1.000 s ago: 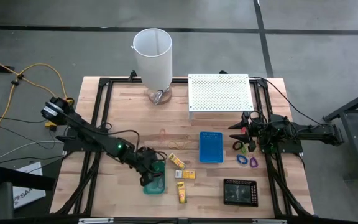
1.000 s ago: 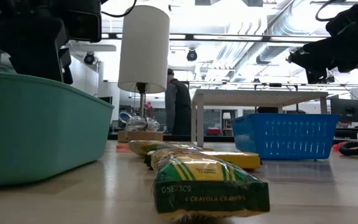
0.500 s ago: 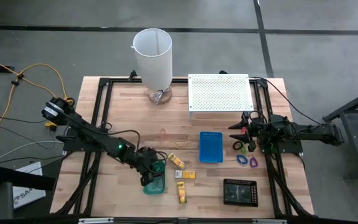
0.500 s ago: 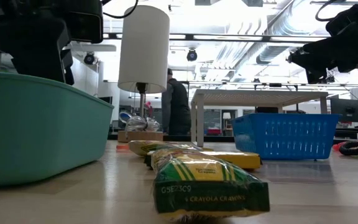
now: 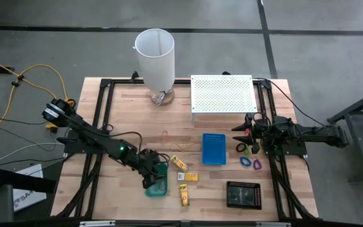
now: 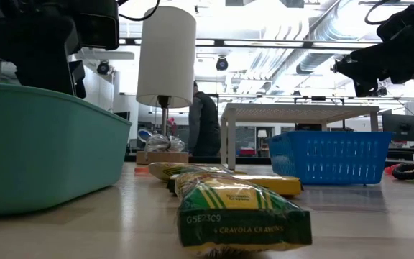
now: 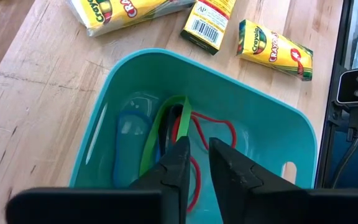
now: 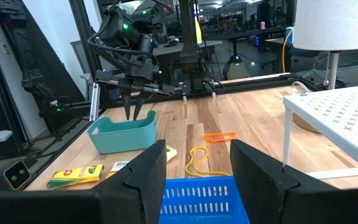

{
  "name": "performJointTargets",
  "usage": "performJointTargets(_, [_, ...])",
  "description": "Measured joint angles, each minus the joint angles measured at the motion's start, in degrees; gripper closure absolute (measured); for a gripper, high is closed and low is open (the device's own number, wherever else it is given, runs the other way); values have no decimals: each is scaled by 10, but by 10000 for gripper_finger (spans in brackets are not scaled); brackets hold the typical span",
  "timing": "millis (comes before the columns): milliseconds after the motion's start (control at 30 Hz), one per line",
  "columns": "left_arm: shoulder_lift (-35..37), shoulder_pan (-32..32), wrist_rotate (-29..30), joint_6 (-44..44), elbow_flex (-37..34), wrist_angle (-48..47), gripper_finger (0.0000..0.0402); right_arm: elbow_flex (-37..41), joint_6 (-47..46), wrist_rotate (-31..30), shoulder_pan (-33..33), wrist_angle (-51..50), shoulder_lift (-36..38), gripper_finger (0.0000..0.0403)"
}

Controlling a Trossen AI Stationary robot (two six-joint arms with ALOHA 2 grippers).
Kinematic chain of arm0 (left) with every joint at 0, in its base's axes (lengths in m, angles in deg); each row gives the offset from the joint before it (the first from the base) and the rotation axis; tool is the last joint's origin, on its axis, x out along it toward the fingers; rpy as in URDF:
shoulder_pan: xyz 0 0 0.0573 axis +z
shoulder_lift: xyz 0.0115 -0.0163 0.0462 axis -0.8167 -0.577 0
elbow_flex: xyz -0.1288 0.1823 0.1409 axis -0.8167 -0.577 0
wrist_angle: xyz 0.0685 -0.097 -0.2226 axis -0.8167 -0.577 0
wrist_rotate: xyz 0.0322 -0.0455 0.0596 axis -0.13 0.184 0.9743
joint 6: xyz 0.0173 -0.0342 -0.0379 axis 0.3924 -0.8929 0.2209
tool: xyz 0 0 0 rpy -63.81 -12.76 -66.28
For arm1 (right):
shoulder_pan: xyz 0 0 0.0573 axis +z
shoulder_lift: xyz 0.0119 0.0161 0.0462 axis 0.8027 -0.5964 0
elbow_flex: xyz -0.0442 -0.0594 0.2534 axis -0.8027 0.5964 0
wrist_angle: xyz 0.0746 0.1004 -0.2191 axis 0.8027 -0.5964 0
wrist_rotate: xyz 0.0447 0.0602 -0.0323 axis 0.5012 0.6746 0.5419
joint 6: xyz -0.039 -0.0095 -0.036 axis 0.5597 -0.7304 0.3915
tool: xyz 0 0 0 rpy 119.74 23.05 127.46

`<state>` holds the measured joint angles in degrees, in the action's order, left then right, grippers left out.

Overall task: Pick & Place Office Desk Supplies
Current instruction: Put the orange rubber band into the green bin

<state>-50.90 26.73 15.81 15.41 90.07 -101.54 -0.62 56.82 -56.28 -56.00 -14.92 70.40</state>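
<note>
My left gripper (image 7: 199, 163) stands over the teal tray (image 5: 158, 186), fingers pointing down into it and open by a narrow gap. In the tray lie a green rubber band (image 7: 157, 134), a red rubber band (image 7: 213, 127) and a pale blue item (image 7: 126, 134). Three yellow crayon packets (image 5: 179, 163) (image 5: 190, 177) (image 5: 183, 194) lie flat on the table beside the tray. My right gripper (image 8: 197, 168) is open and hovers near the table's right side, above the black, green, blue and purple clips (image 5: 247, 155). Two thin bands (image 8: 205, 163) (image 8: 219, 136) lie on the wood.
A blue tray (image 5: 213, 149) sits mid-table and a black tray (image 5: 243, 194) near the front right. A white perforated shelf (image 5: 222, 93) and a tall white cylinder (image 5: 155, 50) stand at the far edge. A person (image 6: 205, 122) stands in the room behind.
</note>
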Motion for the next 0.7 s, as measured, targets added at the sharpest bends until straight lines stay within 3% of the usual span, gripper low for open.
performJointTargets(367, [5, 4, -1, 1, 0, 8, 343, 0, 0, 0, 0, 0, 0, 237])
performJointTargets(700, [65, 55, -2, 58, 0, 19, 343, 0, 0, 0, 0, 0, 0, 237])
